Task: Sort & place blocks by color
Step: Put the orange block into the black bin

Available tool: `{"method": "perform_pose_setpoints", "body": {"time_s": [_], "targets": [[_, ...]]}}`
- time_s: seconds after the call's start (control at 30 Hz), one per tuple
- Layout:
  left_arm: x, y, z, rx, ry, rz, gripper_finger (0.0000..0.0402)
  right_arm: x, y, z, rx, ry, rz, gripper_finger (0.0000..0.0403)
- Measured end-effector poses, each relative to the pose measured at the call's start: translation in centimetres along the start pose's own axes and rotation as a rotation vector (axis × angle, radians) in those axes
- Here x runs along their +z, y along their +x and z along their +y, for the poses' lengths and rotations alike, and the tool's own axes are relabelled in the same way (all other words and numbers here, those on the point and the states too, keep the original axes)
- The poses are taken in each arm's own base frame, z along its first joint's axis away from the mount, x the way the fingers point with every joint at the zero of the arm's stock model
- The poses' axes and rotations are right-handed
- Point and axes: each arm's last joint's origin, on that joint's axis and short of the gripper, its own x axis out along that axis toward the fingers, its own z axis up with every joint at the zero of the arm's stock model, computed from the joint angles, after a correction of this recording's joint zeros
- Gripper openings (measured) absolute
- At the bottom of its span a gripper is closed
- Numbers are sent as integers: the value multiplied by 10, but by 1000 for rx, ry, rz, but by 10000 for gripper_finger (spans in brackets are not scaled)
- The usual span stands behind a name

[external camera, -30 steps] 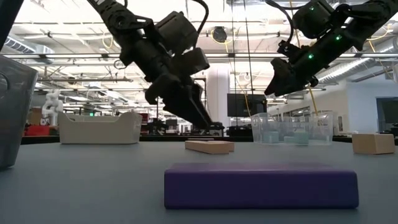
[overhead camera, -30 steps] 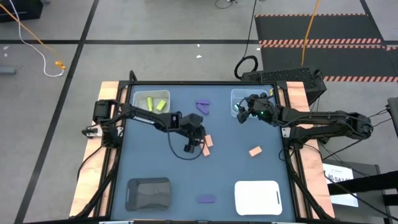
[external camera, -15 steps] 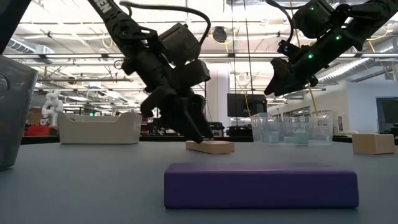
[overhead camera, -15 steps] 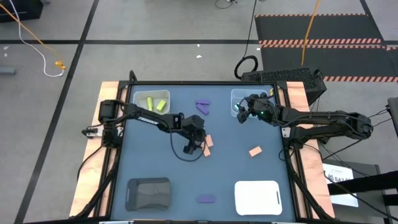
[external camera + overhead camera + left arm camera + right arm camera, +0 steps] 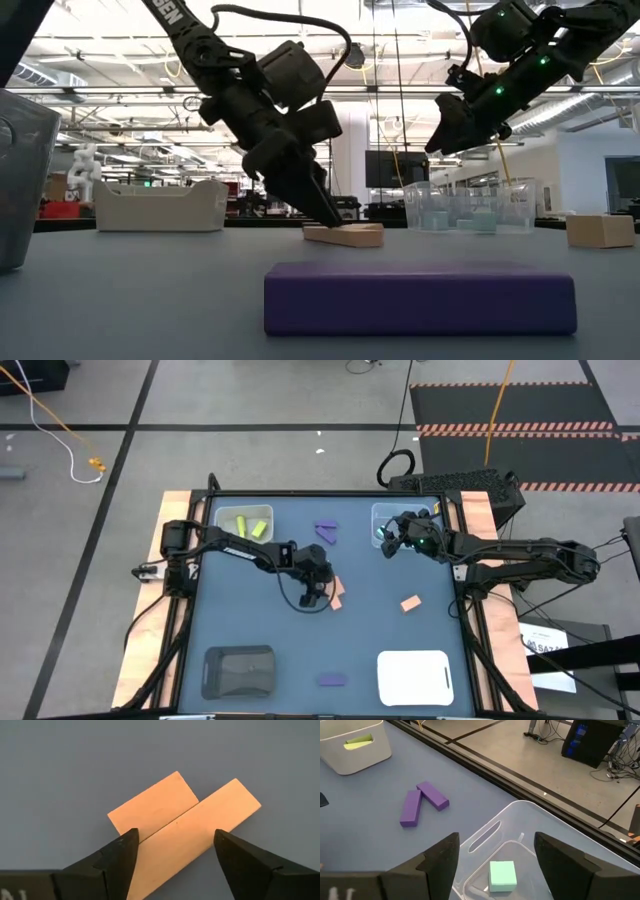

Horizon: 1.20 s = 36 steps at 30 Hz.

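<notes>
My left gripper [image 5: 318, 592] [image 5: 175, 832] is open and low over two salmon-orange bars [image 5: 335, 588] that lie side by side on the table. Its fingers stand on either side of the nearer bar [image 5: 200, 827]. My right gripper [image 5: 385, 543] [image 5: 497, 837] is open and hovers above the clear tray [image 5: 530, 815], which holds a mint-teal cube [image 5: 501, 874]. Another salmon block [image 5: 410, 603] lies on the table's right. Two purple bars [image 5: 325, 532] lie near the far edge and one [image 5: 420, 298] near the near edge. Yellow-green blocks [image 5: 248, 525] lie in the white bin. My left gripper's fingers come from above, slanting down, and lie across the nearer salmon bar near one end [image 5: 150, 860]. One fingertip [image 5: 125, 847] sits at the bar's edge, but I cannot tell whether it touches. The bar lies on the table.
A black tray [image 5: 240, 670] and a white tray [image 5: 415, 675] sit at the near edge, and the white bin [image 5: 243, 520] at the far left. Open tabletop lies between the salmon bars and the near trays.
My left gripper has come down and moved slightly toward the table's right, so its open fingers now reach the salmon bars. In the low view the bar has shifted slightly to the right.
</notes>
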Motion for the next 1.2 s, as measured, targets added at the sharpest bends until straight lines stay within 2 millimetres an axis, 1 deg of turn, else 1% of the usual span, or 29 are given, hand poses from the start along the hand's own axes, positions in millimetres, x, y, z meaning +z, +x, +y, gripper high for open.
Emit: {"method": "perform_pose_setpoints", "body": {"time_s": [0.2, 0.3, 0.43, 0.53, 0.67, 0.8, 0.9, 1.03, 1.2], "targets": [[-3, 1, -8, -19, -84, 48, 303, 0, 0, 0, 0, 0, 0, 247], [-3, 3, -13, 6, -102, 61, 319, 0, 0, 0, 0, 0, 0, 247], [2, -7, -19, 65, -100, 58, 331, 0, 0, 0, 0, 0, 0, 247], [2, -16, -23, 86, -136, 83, 333, 0, 0, 0, 0, 0, 0, 247], [10, -23, -23, 112, -141, 36, 333, 0, 0, 0, 0, 0, 0, 247], [10, -22, -22, 121, -126, 29, 333, 0, 0, 0, 0, 0, -1, 247], [14, -23, -22, 124, -104, 0, 333, 0, 0, 0, 0, 1, -1, 247], [11, -21, -26, 119, -99, 10, 333, 0, 0, 0, 0, 1, -1, 247], [0, -7, -33, 107, -91, 65, 333, 0, 0, 0, 0, 0, -1, 247]]}}
